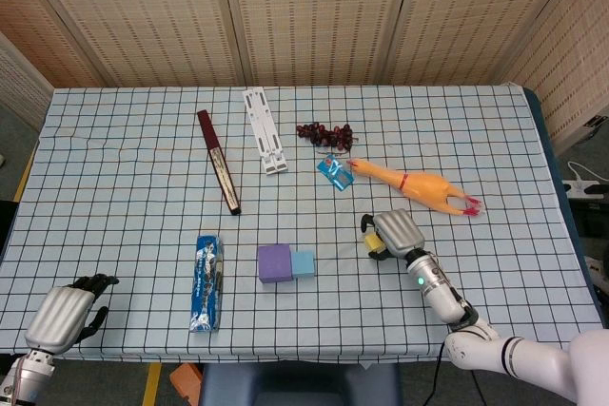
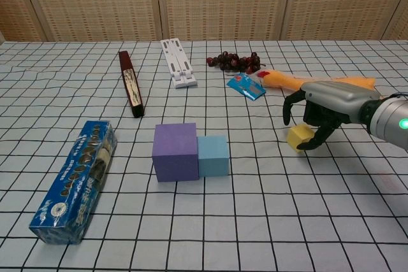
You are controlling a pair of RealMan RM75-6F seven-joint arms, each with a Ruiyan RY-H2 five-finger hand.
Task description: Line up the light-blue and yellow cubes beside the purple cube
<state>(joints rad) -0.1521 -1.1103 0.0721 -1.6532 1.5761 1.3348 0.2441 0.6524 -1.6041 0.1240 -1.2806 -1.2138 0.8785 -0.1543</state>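
Purple cube [image 2: 174,151] on checked table [image 2: 255,214]; light-blue cube [image 2: 213,156] touching its right face. Yellow cube [image 2: 299,137] well right of purple cube, gripped in curled fingers of right hand [image 2: 322,111], apparently resting on cloth. Left hand [image 1: 65,310] far left of purple cube, fingers curled, holding nothing.
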